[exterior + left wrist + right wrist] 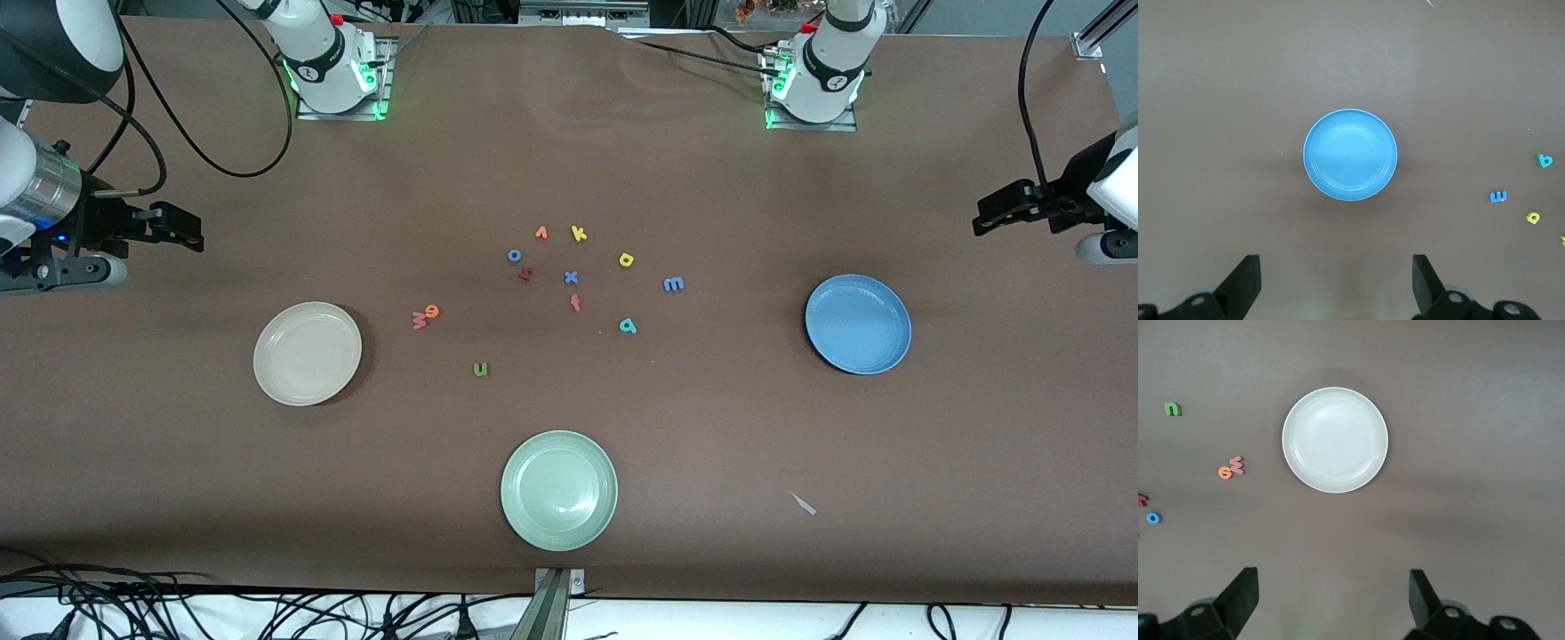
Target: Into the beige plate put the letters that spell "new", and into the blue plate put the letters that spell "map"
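Nothing sorted yet: beige plate [307, 353] toward the right arm's end of the tabletop [178, 480], blue plate [858, 324] toward the left arm's, both empty. Between them lie the "new" letters [432, 310] and "map" letters [674, 284]. Left end effector [1335, 283] and right end effector [1331, 600] wait high, wide open, empty, likely parked clear.

Front camera: high, facing the arm bases, covering the whole table [178, 462]. Both wrist cameras look straight down from height; left shares the blue plate [1350, 155], right the beige plate [1335, 440].
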